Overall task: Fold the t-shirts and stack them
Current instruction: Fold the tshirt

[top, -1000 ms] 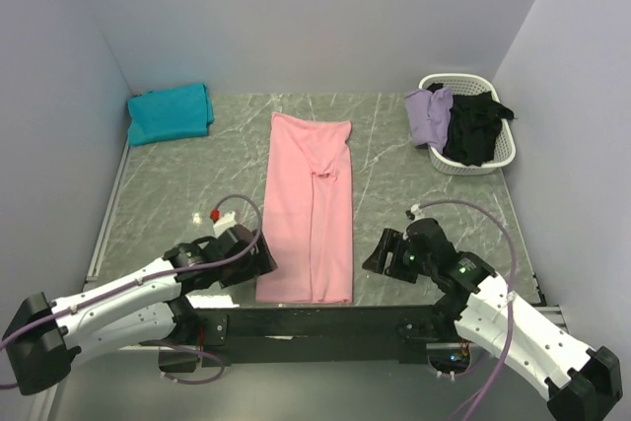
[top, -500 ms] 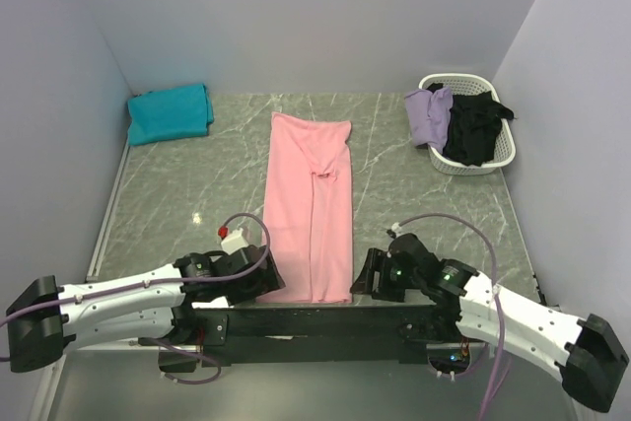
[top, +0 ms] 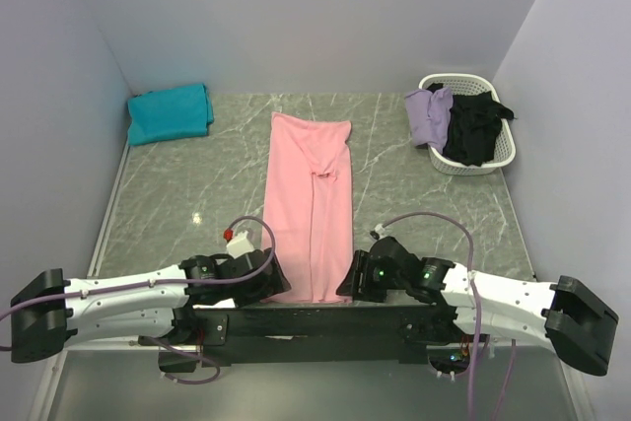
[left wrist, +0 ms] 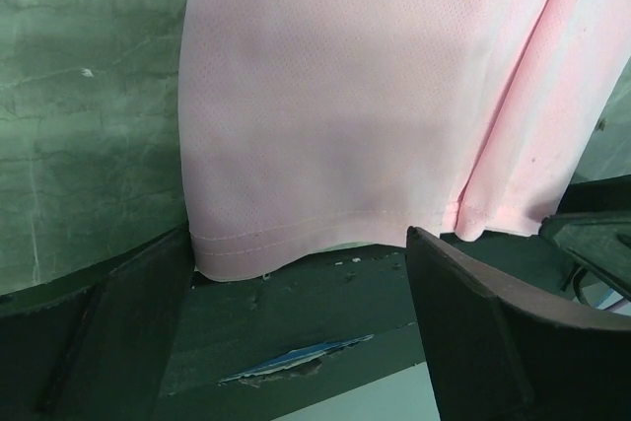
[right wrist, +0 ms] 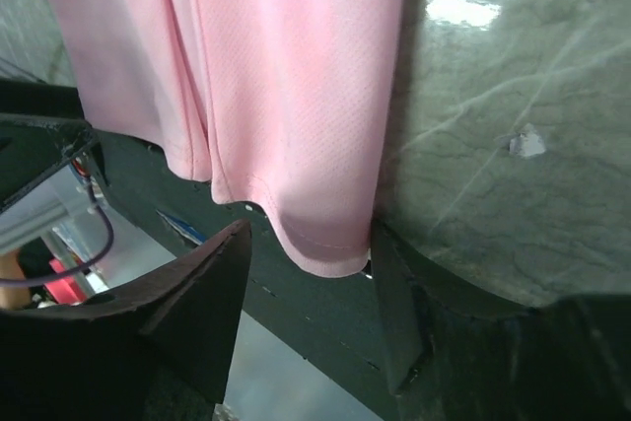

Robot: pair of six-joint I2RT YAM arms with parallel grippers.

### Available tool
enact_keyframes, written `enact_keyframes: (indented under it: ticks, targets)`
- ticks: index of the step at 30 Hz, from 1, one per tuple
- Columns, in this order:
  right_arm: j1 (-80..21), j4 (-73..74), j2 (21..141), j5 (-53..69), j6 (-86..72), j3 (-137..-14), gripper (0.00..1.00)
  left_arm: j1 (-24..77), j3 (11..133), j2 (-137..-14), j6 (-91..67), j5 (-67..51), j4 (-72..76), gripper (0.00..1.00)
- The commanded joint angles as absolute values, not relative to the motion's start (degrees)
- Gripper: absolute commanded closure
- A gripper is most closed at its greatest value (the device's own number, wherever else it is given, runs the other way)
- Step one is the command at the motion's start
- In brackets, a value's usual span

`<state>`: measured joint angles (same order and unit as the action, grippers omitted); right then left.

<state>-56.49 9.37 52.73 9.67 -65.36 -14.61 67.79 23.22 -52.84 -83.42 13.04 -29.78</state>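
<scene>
I have my left arm (top: pixel 128 298) low, jaws wide apart around the pink shirt's (top: pixel 311 204) near-left hem corner. My right arm (top: pixel 493 293) mirrors it at the near-right corner, jaws apart.

Top view looks down over whole bench (top: pixel 177 184); both wrist views close above pink shirt (top: pixel 311 214) near hem, shared.

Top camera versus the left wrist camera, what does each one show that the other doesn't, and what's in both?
Only the top camera: the folded teal shirt and the white basket holding the lavender shirt and black shirt. Only the left wrist: the stitched hem up close and a blue scrap on the dark table edge. Both: the pink shirt and the left pincer, open at its near-left corner.
</scene>
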Motion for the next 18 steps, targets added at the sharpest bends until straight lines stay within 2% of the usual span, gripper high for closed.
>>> enact_keyframes:
  ticks: [1, 5, 8, 10, 16, 18]
  targets:
    - [-56.9, 9.0, 53.0, 6.0, -67.2, -12.8, 0.44, 68.3, 21.4, -52.3, -85.1, 14.0, -33.6, 0.07]
    - [-56.8, 7.8, 54.0, 6.9, -66.8, -12.8, 0.45, 68.4, 21.1, -51.5, -85.3, 13.9, -35.2, 0.06]
    - [-57.0, 7.8, 55.3, 7.2, -66.6, -13.2, 0.39, 68.4, 21.2, -51.4, -85.7, 14.9, -38.1, 0.01]
    - [-57.0, 8.1, 55.4, 7.1, -66.4, -13.3, 0.35, 68.4, 21.1, -51.9, -85.9, 16.1, -39.4, 0.03]
    - [-57.0, 9.5, 55.4, 6.6, -66.5, -13.3, 0.34, 68.5, 20.5, -53.9, -86.5, 16.4, -38.3, 0.04]
    - [-57.0, 9.1, 55.0, 6.6, -67.4, -12.6, 0.35, 68.5, 20.2, -54.5, -86.2, 16.3, -36.9, 0.09]
